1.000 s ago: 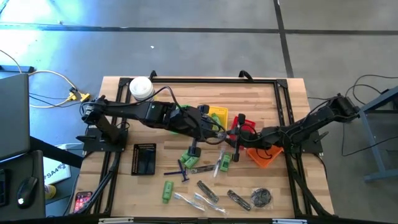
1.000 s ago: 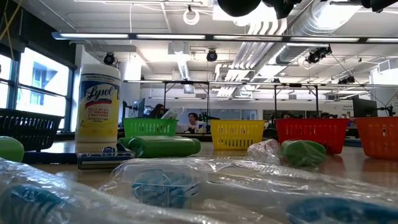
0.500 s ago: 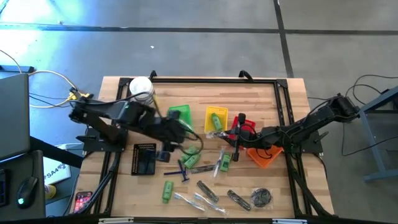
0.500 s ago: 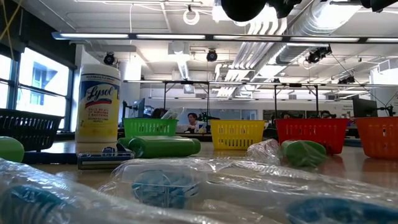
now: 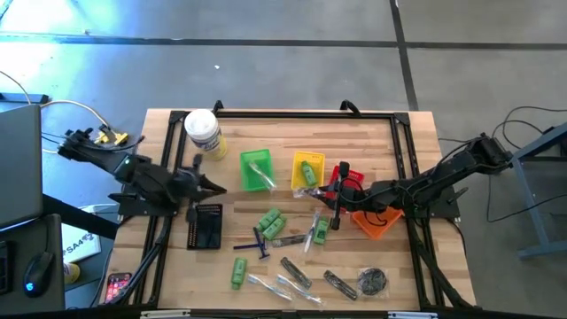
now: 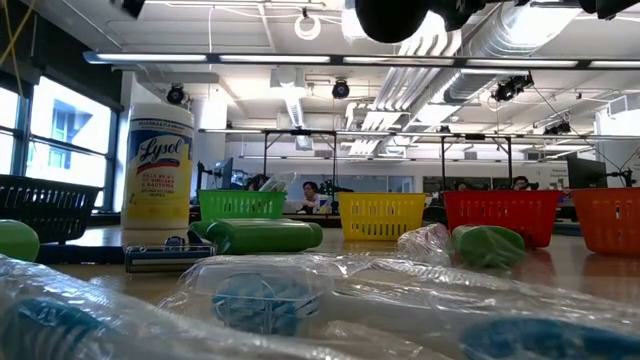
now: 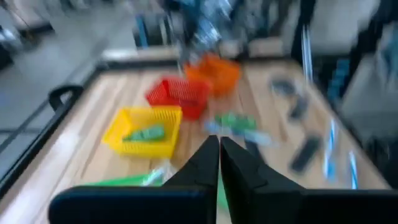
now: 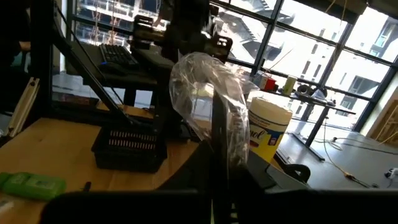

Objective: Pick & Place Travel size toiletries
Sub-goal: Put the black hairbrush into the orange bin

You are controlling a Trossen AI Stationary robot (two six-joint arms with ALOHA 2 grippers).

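Right gripper point(image 5: 314, 193) pinches a clear, crinkly plastic packet point(image 8: 214, 99) near the middle of the desk, just beside the yellow mesh basket point(image 5: 309, 169). It looks light, soft and slippery; best to hold its middle. Left gripper point(image 5: 215, 187), pressed together, is still moving back toward the left edge.

The setting is an open-plan robotics lab or industrial workspace. Exposed ducts point(image 6: 500, 45) and strip lights point(image 6: 200, 58) run along the bare ceiling. Further metal-framed workstations point(image 6: 300, 150) stand behind the wooden desk point(image 5: 407, 142), with a person point(image 6: 310, 192) seated among monitors. The floor point(image 5: 266, 62) is polished concrete. Large grid windows point(image 8: 323, 43) line one wall.
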